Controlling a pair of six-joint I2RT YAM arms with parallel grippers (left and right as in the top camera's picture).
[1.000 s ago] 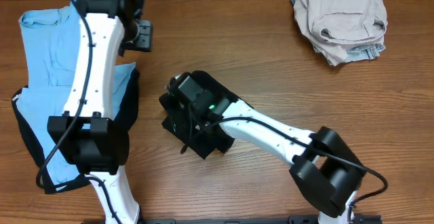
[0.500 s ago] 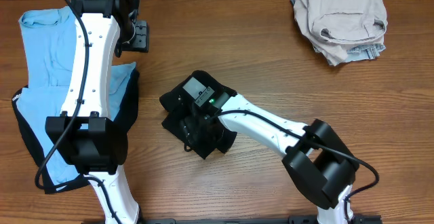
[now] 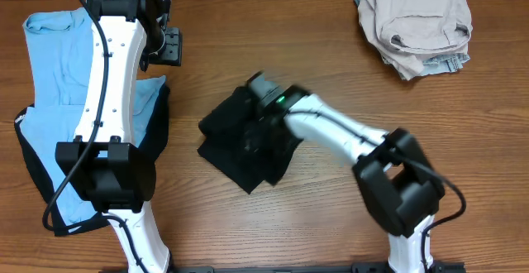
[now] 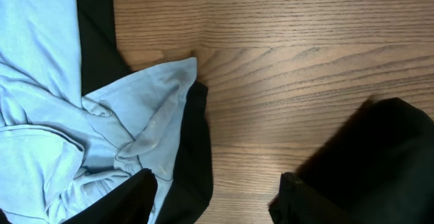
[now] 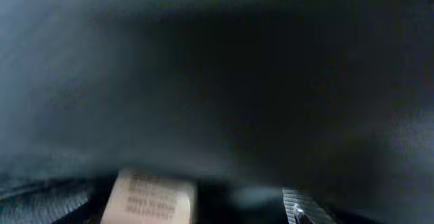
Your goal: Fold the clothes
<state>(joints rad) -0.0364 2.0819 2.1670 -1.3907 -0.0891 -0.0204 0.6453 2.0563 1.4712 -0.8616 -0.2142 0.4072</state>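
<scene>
A plain black T-shirt (image 3: 235, 153) lies in a folded bundle at the table's middle. My right gripper (image 3: 258, 128) is down on its upper right part. In the right wrist view black fabric (image 5: 224, 81) fills the frame. A small white label (image 5: 149, 197) lies between the fingers of the right gripper (image 5: 203, 207), which look spread apart. My left gripper (image 3: 169, 45) is open and empty at the far left, above the wood. In the left wrist view the left gripper (image 4: 217, 200) hovers between a light-blue T-shirt (image 4: 47, 102) and the black T-shirt (image 4: 380, 149).
A light-blue T-shirt (image 3: 54, 66) lies spread over a black garment (image 3: 29, 161) at the left edge, under the left arm. A crumpled beige and grey heap of clothes (image 3: 417, 25) sits at the far right corner.
My right gripper has swept from the black T-shirt's left part to its upper right part, and the bundle now lies flatter. The left gripper barely moved, then held still.
</scene>
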